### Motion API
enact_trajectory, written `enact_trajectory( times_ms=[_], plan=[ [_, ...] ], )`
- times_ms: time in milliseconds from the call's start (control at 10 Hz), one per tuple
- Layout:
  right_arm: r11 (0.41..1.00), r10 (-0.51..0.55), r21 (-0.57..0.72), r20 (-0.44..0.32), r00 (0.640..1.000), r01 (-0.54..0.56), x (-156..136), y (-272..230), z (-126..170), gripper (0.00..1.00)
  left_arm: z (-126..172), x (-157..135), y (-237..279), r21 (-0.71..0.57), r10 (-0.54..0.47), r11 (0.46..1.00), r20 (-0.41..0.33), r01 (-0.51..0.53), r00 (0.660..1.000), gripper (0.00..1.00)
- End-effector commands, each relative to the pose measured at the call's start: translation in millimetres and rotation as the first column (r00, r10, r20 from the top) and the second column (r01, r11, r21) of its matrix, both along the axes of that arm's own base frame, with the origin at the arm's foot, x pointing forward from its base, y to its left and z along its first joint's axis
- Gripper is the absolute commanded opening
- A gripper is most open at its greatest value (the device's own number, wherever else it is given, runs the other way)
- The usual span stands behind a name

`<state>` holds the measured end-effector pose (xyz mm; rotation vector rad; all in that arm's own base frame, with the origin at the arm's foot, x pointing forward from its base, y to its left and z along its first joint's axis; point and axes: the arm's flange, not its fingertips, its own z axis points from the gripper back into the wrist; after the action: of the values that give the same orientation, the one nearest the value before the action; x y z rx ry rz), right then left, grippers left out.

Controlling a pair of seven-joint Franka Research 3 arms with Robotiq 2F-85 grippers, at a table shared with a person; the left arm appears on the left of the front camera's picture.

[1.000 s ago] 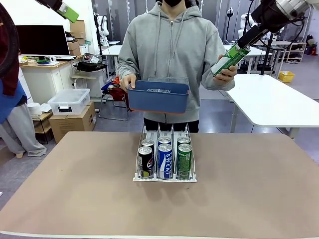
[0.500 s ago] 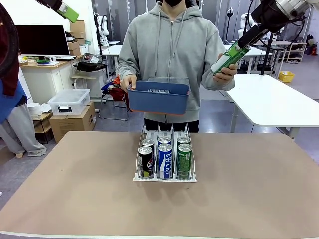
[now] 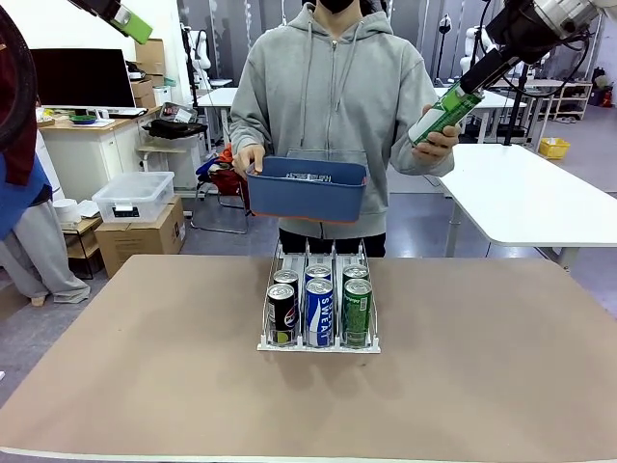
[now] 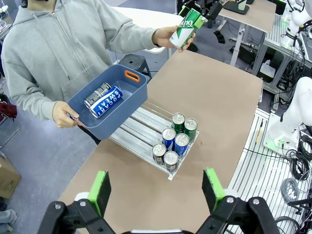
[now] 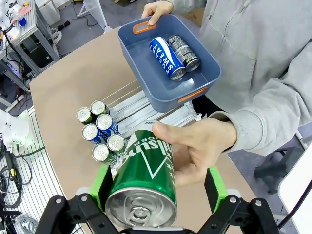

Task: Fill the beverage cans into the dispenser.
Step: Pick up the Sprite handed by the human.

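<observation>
High at the back right, a person's hand (image 3: pixel 439 140) holds up a tilted green can (image 3: pixel 443 114). My right gripper (image 3: pixel 469 90) stands open around the can's top end. In the right wrist view the green can (image 5: pixel 146 175) lies between the pads (image 5: pixel 103 184), with a gap at the right pad and the person's fingers (image 5: pixel 195 146) still on it. The clear dispenser (image 3: pixel 320 253) at mid table holds several cans: black (image 3: pixel 281 313), blue (image 3: pixel 318 311) and green (image 3: pixel 357 311) in front. My left gripper (image 4: pixel 156 190) hangs open high above the table.
The person's other hand holds a blue bin (image 3: pixel 307 188) over the dispenser's far end, with a blue can (image 5: pixel 167 57) and a dark can (image 5: pixel 184 49) lying in it. Bare brown table (image 3: pixel 145 367) surrounds the dispenser. A white table (image 3: pixel 530 193) stands behind at the right.
The hand with the green can has shifted very slightly upward at my right gripper. Both arms, the bin and the dispenser's cans stand as before.
</observation>
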<state>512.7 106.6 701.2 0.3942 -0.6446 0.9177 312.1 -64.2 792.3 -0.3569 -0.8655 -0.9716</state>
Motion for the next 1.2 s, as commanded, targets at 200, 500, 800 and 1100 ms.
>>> enact_trajectory(
  times_ms=[200, 500, 800, 1100],
  plan=[
    [0.999, -0.027, -0.018, -0.035, 0.999, 0.027, -4.1, -1.1, 1.0, 0.00, 0.0, 0.2, 0.6, 0.002, 0.007, 1.000, 0.002, -0.007, 1.000, 1.00],
    [1.000, -0.007, -0.010, -0.045, 0.999, 0.007, -4.0, -0.7, 1.9, 0.00, 0.0, 0.2, 0.6, 0.002, 0.007, 1.000, 0.002, -0.007, 1.000, 1.00],
    [0.999, 0.021, -0.024, -0.045, 0.999, -0.022, -6.4, 1.6, 3.1, 0.00, 0.0, 0.2, 0.6, 0.002, 0.007, 1.000, 0.002, -0.007, 1.000, 1.00],
    [0.999, 0.045, -0.011, -0.014, 0.999, -0.045, -7.8, -1.4, 4.4, 0.00, 0.0, 0.2, 0.6, 0.002, 0.007, 1.000, 0.002, -0.007, 1.000, 1.00]
  ],
)
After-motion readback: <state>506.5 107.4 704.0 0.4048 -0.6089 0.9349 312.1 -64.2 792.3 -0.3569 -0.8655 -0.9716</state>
